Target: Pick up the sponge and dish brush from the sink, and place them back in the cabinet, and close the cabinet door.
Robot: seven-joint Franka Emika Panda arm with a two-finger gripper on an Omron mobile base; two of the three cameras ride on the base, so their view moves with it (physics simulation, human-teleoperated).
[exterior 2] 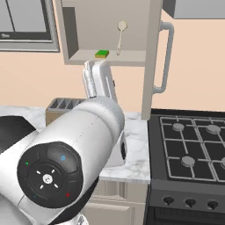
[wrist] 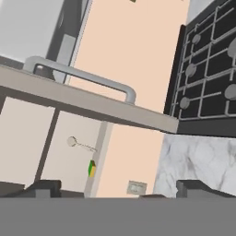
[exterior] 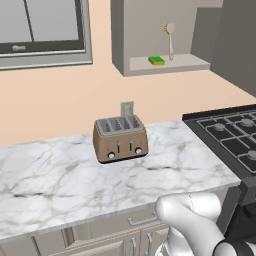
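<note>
The sponge [exterior: 157,60] lies flat on the shelf of the open cabinet [exterior: 150,30], green face up, and the dish brush [exterior: 170,40] stands upright just beside it, head at the top, leaning against the back wall. The cabinet door [exterior 2: 152,57] hangs open, edge-on in the right base view, its silver bar handle [exterior 2: 165,57] facing right. Below, a tan 4-slot toaster [exterior: 120,138] sits on the marble countertop [exterior: 60,170] near the black stove [exterior: 232,135]. The 2 fingers [wrist: 46,188] stand wide apart, holding nothing, in the hand view.
</note>
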